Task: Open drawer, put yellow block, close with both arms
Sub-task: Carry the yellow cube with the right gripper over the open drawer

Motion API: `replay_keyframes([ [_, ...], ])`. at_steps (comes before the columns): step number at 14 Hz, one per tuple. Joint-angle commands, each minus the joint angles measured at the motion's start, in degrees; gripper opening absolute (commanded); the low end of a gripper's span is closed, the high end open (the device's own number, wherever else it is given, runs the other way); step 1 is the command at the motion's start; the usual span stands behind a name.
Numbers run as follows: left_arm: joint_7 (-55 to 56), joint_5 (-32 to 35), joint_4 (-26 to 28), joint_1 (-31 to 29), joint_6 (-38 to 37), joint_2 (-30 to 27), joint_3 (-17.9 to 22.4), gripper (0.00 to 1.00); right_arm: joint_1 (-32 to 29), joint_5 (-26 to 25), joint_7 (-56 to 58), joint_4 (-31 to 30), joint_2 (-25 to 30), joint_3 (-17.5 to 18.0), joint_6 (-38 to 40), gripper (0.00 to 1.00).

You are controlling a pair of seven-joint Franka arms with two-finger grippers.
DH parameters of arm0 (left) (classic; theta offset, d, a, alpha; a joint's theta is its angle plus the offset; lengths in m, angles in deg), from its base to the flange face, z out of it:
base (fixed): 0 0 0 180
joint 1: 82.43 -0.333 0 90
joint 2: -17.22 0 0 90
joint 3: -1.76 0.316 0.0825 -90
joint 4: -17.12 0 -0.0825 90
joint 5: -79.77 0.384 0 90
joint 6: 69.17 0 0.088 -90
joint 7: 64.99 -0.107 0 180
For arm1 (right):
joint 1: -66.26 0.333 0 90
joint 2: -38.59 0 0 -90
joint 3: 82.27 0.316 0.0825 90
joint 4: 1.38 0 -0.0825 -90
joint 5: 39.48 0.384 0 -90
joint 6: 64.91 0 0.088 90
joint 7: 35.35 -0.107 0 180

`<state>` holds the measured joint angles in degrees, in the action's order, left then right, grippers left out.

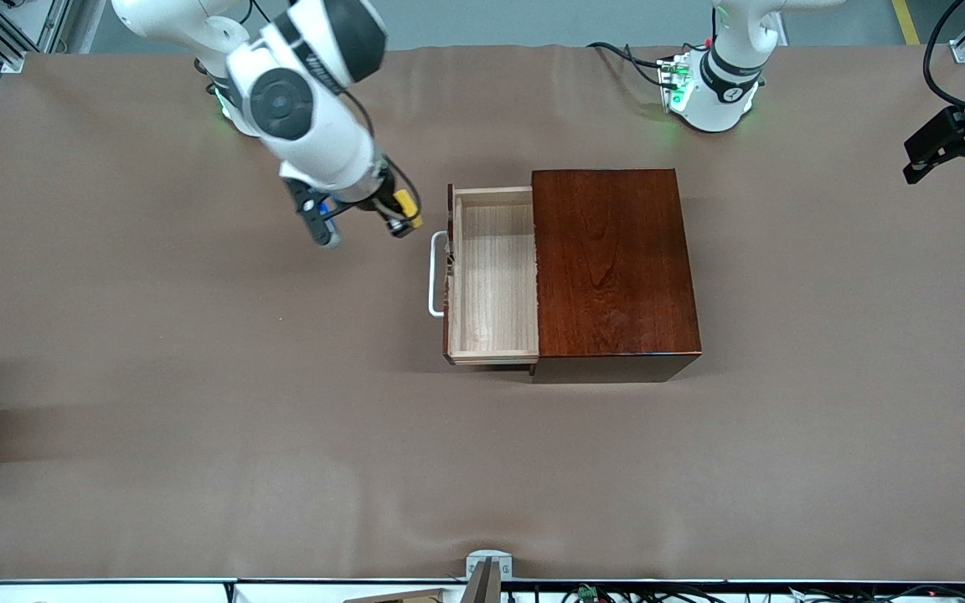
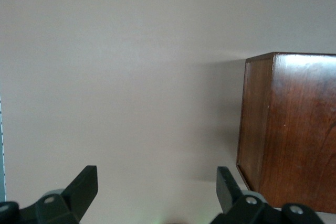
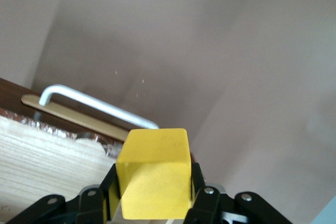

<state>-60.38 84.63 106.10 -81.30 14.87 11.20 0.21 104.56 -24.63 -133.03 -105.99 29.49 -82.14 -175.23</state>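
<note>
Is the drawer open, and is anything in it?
Open and empty: the drawer sticks out of the box, its bare wood floor showing.

Table (image 1: 198,469): wide surface under a plain brown cloth, lightly creased along the edge farthest from the front camera and the edge nearest it. Wooden box (image 1: 612,264): glossy dark reddish-brown, resting directly on the cloth near the middle, its drawer (image 1: 492,276) of pale wood pulled out toward the right arm's end, white bar handle (image 1: 435,274) leading. Two round arm bases (image 1: 713,100), green-lit, stand along the edge farthest from the front camera.
</note>
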Motion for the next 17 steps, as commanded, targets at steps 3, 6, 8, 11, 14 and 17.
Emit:
replay_keyframes([
  [3,0.1,-1.1,0.1,-1.1,-1.2,-0.5,-0.6,1.0,3.6,1.1,-16.2,7.6,-5.3,-0.7,-1.9,0.0],
  [6,0.1,-1.1,0.1,-1.2,-1.4,-0.6,-0.6,1.0,4.7,1.0,-17.7,10.6,-8.8,-0.7,-3.3,0.0],
  [8,0.2,-1.1,0.1,-1.5,-1.3,-0.4,-0.6,1.0,5.8,1.0,-17.8,10.6,-10.7,-0.8,-6.7,0.0],
  [11,0.2,-1.2,-0.1,-2.5,-0.7,0.7,-0.6,1.0,6.8,1.0,-18.5,10.7,-12.9,-0.8,-9.0,0.0],
  [14,0.1,-1.3,-0.6,-2.6,-0.6,1.0,-0.6,1.0,8.1,0.5,-20.1,10.7,-15.0,-0.8,-12.8,0.0],
  [17,-0.4,-2.2,-1.9,-3.0,-0.6,0.9,-0.5,1.0,9.0,0.2,-20.0,10.7,-16.8,-0.8,-14.4,0.0],
])
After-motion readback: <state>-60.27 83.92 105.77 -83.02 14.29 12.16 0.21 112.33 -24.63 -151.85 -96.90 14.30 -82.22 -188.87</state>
